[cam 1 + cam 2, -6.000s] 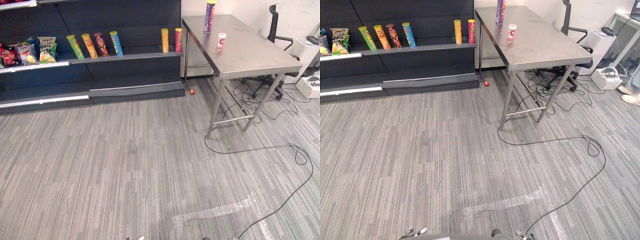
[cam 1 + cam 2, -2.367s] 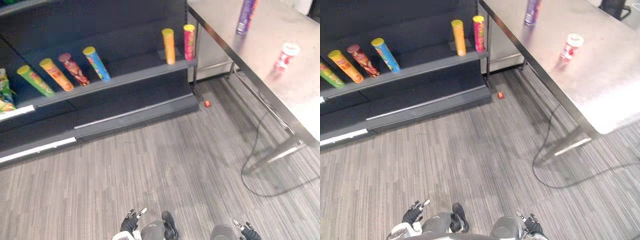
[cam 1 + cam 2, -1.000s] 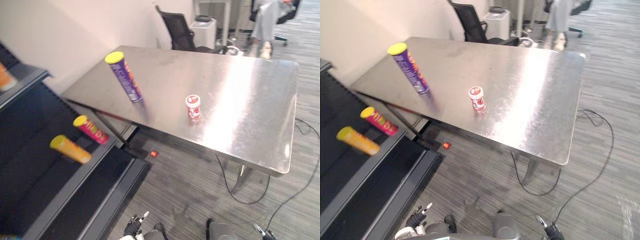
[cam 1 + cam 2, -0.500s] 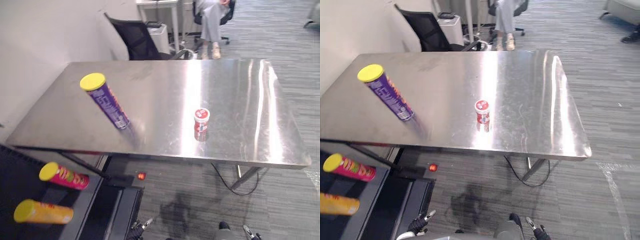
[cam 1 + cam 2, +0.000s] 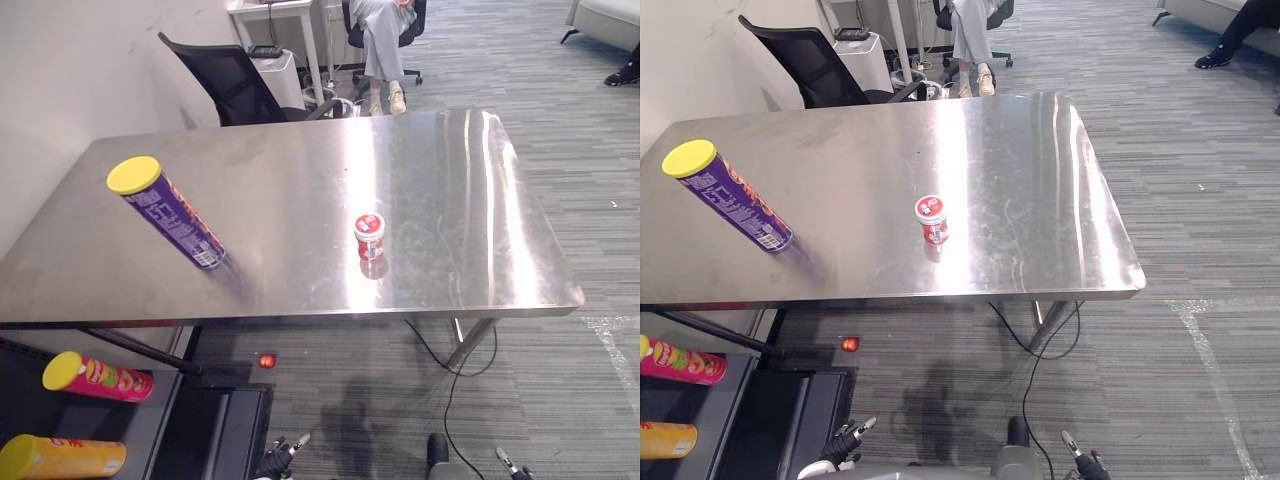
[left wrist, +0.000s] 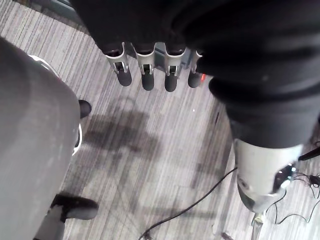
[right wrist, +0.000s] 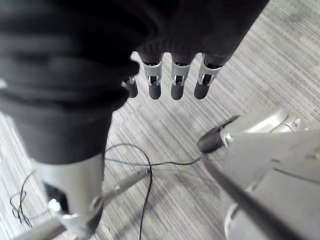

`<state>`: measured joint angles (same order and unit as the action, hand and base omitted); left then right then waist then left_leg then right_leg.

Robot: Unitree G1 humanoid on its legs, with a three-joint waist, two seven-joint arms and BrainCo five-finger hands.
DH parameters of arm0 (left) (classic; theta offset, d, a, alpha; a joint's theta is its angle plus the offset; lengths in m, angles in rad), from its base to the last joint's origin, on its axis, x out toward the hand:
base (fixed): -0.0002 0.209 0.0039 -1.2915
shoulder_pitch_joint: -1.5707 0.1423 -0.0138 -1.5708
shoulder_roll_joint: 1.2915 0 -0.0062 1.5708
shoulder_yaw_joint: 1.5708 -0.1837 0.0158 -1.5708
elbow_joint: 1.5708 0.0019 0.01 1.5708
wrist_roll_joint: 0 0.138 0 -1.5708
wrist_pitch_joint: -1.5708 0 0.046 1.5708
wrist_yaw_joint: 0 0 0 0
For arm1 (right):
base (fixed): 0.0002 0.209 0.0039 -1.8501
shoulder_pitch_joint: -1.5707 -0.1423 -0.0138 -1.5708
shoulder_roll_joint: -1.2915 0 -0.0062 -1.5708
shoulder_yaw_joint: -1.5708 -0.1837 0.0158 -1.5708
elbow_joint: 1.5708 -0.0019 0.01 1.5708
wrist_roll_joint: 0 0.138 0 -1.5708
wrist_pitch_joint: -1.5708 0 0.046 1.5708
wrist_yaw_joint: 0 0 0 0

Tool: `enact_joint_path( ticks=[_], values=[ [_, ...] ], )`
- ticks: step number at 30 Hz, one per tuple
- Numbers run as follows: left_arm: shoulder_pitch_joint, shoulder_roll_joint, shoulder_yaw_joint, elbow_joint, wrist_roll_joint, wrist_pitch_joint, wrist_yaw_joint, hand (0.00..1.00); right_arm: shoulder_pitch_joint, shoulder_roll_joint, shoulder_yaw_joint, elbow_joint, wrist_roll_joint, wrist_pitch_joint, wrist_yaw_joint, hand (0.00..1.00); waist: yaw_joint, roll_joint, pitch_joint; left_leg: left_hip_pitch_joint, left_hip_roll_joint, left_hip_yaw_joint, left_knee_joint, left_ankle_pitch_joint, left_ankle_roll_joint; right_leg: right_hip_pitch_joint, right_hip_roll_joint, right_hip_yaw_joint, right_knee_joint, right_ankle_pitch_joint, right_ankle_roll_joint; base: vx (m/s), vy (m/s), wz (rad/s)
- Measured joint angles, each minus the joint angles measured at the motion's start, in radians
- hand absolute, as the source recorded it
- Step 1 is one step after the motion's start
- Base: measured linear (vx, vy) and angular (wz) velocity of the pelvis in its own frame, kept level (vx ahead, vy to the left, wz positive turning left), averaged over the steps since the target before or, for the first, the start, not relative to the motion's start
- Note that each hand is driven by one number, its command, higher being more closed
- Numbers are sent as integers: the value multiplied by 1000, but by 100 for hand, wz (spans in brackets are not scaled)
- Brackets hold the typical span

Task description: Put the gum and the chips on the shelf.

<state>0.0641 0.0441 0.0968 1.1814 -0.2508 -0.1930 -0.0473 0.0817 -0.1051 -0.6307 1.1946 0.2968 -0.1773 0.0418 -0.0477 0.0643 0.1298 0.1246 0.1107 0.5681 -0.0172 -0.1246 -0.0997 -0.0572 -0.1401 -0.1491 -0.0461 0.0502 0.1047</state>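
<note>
Approach to tabletop, nothing picked yet.
Left robot hand (image 6: 146,75) and right robot hand (image 7: 176,80) low at the sides, fingers straight, empty. Gum (image 5: 369,233): short round tub, red-white lid, upright mid-tabletop (image 5: 460,200). Chips (image 5: 170,213): tall purple tube, yellow cap, standing well apart on the shelf (image 5: 30,415) side. Close in first. Wrap the tube round its middle; smooth wall on slick steel, likely to skid or tip if nudged. Pinch the tub from its sides.
</note>
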Motion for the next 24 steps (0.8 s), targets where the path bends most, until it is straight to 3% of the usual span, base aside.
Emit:
enact_joint_path(
  ticks=[6, 10, 13, 16, 20, 24],
  values=[
    [2, 2, 65, 1, 38, 2, -2, 0, -34, -147, -319, 0, 37, 0, -47, 0, -6, 7, -3, -1, 11, 24, 2, -5, -7, 7, 25, 22, -43, 20, -7, -35, -66, -13],
    [-6, 3, 96, 0, 38, 2, -3, 0, -80, -257, -409, -4, 37, -2, -79, 0, -8, 1, -5, -1, 8, 29, 0, -5, -8, 6, 32, 36, -53, 29, -10, 20, -42, -8],
    [-2, 3, 109, 0, 38, 1, -3, 0, -111, -296, -407, -101, 36, -3, -110, 0, -13, -2, -6, 1, 6, 46, 0, -6, -8, 2, 33, 48, -54, 29, -10, 12, -29, -14],
    [16, 2, 108, -11, 36, 0, -3, 0, -134, -303, -329, -353, 13, -9, -169, 0, -29, -2, -10, 2, 4, 56, 2, -6, -8, -14, 31, 66, -44, 29, -10, -9, -19, -18],
    [29, -2, 102, -68, 35, -2, -4, 0, -144, -311, -292, -642, -100, -40, -239, 0, -28, 0, -15, 6, 5, 57, 10, -7, -10, -27, 27, 75, -17, 29, -10, -55, -28, -8],
    [54, -2, 94, -87, 35, -3, -5, 0, -123, -304, -226, -843, -185, -46, -256, 0, -28, -8, -16, 15, 6, 56, 11, -18, -18, -26, 29, 79, -15, 28, -9, -93, -40, -7]
  ],
)
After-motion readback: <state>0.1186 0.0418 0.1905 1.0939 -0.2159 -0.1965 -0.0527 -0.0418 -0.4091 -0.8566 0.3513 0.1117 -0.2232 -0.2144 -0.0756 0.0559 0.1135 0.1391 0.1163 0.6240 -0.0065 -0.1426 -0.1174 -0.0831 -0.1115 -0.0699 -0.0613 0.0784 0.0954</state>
